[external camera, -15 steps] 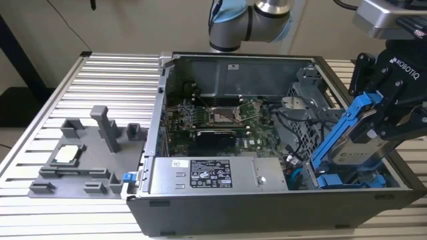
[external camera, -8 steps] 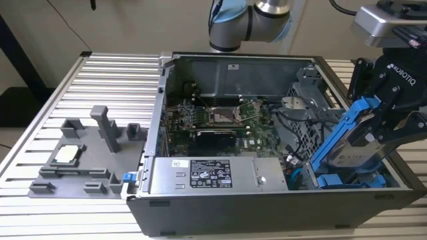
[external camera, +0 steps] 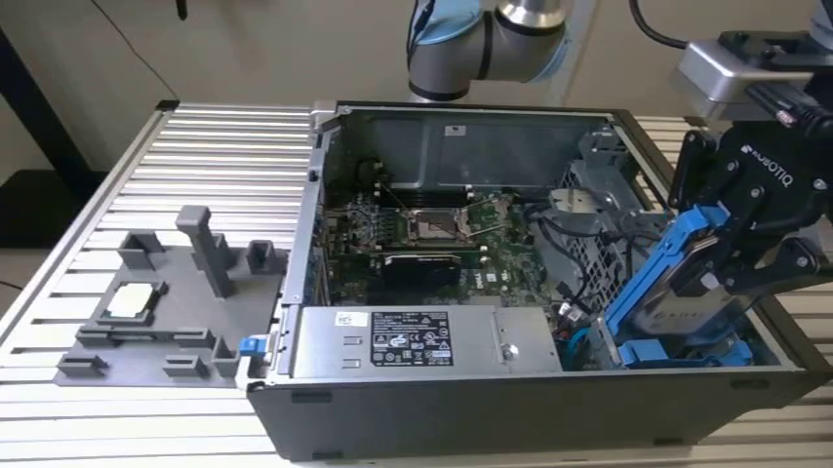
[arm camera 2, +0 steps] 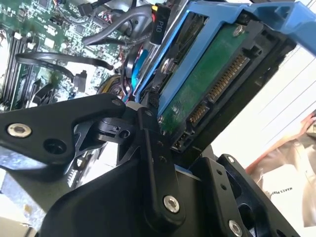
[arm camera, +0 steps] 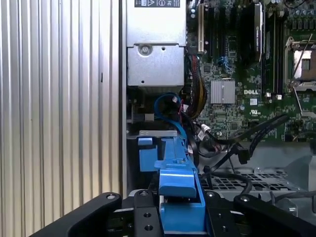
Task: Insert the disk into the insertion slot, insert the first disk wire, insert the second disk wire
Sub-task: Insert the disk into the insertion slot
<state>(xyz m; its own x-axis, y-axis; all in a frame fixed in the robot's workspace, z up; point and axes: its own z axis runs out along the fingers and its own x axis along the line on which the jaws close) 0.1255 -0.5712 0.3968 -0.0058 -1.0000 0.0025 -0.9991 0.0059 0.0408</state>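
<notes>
- The disk (external camera: 686,292) sits in its blue carrier frame (external camera: 666,255), held up on end and tilted over the corner of the case at the exterior view's right.
- In the second wrist view I see its green circuit-board side (arm camera 2: 212,84) with the row of connector contacts, the blue frame running along its edge.
- The claw (external camera: 744,261) is clenched on the disk, with black fingers (arm camera: 143,210) on either side of the carrier in the first wrist view.
- The disk's lower end points down toward the drive bay (external camera: 684,353), which has blue plastic parts in it. I cannot tell whether it touches.
- Black cables (arm camera: 249,136) and a blue cable (arm camera: 165,101) lie loose in the case beside the bay.
- Further in are the motherboard (external camera: 430,234) and the grey power-supply box (external camera: 416,336), which runs along the near wall.
- The open computer case (external camera: 547,419) lies on a slatted metal worktop (external camera: 221,156).
- A grey fixture tray (external camera: 170,292) stands on the worktop at the exterior view's left, well apart from the claw.
</notes>
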